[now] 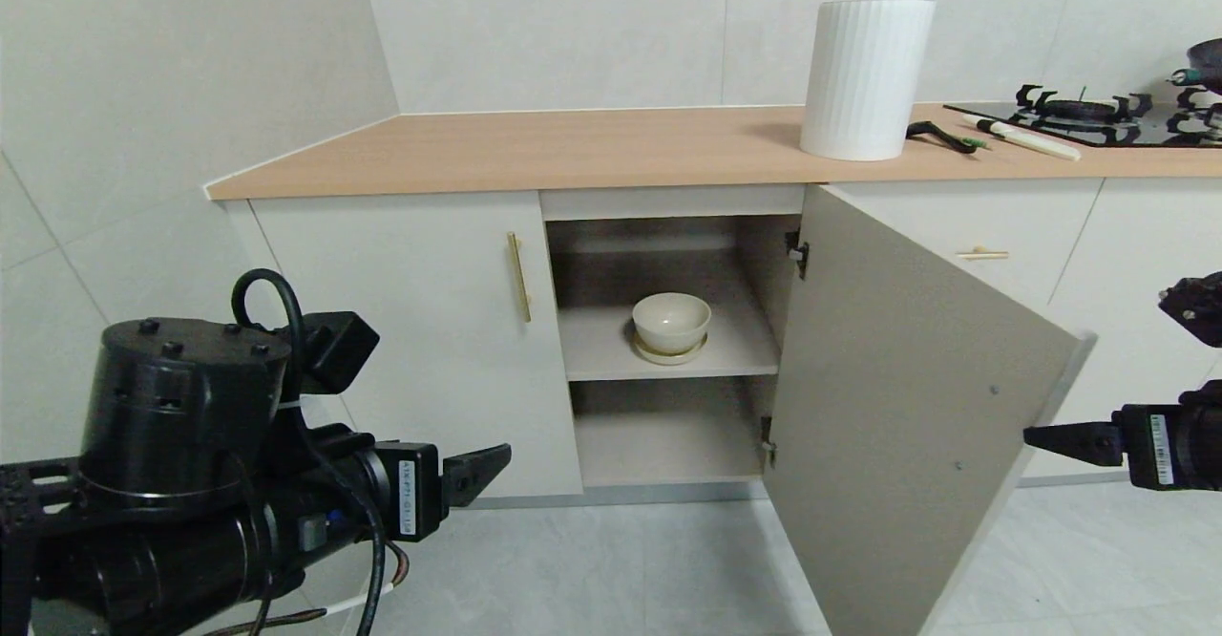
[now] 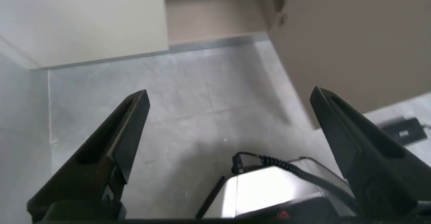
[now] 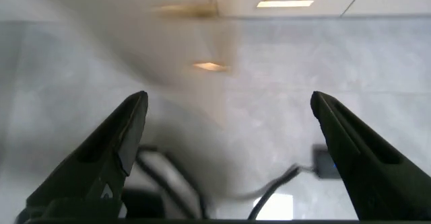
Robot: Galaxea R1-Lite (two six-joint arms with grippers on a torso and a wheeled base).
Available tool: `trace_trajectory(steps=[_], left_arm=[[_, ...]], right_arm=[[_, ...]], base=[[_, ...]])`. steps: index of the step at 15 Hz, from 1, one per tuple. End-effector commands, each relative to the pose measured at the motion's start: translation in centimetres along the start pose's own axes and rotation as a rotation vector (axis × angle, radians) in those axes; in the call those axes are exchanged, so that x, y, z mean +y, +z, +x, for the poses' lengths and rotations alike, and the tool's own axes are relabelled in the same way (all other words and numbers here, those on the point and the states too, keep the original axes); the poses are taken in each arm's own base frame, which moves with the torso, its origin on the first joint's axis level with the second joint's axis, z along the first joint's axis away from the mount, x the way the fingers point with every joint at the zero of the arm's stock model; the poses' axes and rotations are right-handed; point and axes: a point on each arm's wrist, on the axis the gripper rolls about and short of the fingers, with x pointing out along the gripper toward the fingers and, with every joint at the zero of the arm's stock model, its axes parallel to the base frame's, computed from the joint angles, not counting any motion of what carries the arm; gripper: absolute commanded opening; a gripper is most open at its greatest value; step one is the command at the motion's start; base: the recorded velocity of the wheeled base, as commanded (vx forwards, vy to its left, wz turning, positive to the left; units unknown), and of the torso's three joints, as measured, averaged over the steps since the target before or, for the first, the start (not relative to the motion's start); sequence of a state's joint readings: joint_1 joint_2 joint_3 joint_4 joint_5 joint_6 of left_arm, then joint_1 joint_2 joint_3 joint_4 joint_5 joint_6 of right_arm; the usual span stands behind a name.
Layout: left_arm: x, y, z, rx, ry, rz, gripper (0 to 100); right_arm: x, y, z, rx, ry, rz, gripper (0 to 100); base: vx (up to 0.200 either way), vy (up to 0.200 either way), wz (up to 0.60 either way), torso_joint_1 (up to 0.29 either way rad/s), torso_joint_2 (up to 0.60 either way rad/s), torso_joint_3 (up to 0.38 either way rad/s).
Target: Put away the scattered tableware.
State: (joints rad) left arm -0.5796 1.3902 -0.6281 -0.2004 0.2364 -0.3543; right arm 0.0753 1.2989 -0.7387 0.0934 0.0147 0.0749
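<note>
Fingers sit nearest. The left fingers [image 1: 480, 471] hang low at the near left over the grey tiled floor [image 1: 621, 560], spread wide apart with nothing between them. The right fingers [image 1: 1062, 440] are at the near right, also spread wide and holding nothing. Their tip is just beside the free edge of the cabinet door [image 1: 907, 407], and I cannot tell whether it touches.

That door stands swung open toward the near right, and the door to its left is closed, with a slim brass handle [image 1: 518, 276]. Inside the open cabinet, a cream bowl [image 1: 671, 319] sits upright on a small plate [image 1: 670, 356] on the upper shelf [image 1: 601, 349], toward its middle. The lower shelf [image 1: 659, 445] is beneath it.

Farther back, the wood-topped counter [image 1: 573, 149] runs along the wall above the cabinets. A tall white ribbed vase [image 1: 864, 77] stands upright on it above the open door's hinge side. Just right of the vase lie a black-handled tool [image 1: 940, 135] and a pale-handled knife [image 1: 1029, 140], next to a black gas hob [image 1: 1088, 116] at the far right.
</note>
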Motion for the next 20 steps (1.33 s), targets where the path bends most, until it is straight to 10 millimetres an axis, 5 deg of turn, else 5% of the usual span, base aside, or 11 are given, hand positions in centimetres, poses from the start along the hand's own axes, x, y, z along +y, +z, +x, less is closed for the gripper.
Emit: trace_trajectory(steps=[1, 3, 7, 13, 20], left_arm=[[0.0, 0.0, 0.0, 0.001, 0.000, 0.000, 100], [0.0, 0.0, 0.0, 0.001, 0.000, -0.001, 100], [0.0, 0.0, 0.0, 0.000, -0.002, -0.002, 100], [0.0, -0.1, 0.0, 0.003, -0.001, 0.001, 100], [0.1, -0.1, 0.0, 0.004, 0.001, 0.000, 100]], right_arm=[[-0.7, -0.4, 2.8, 0.065, -0.049, 0.021, 100], [-1.7, -0.3, 4.5, 0.042, -0.105, 0.043, 100], [-2.5, -0.1, 4.3, 0.019, -0.149, 0.060, 100], [-1.1, 0.0, -1.9, -0.020, 0.129, 0.043, 100], [-2.1, -0.3, -2.7, 0.089, 0.038, -0.021, 100]], base=[[0.000, 0.000, 0.00, 0.000, 0.00, 0.000], [0.000, 0.000, 0.00, 0.000, 0.00, 0.000], [0.000, 0.000, 0.00, 0.000, 0.00, 0.000], [0.000, 0.000, 0.00, 0.000, 0.00, 0.000], [0.000, 0.000, 0.00, 0.000, 0.00, 0.000]])
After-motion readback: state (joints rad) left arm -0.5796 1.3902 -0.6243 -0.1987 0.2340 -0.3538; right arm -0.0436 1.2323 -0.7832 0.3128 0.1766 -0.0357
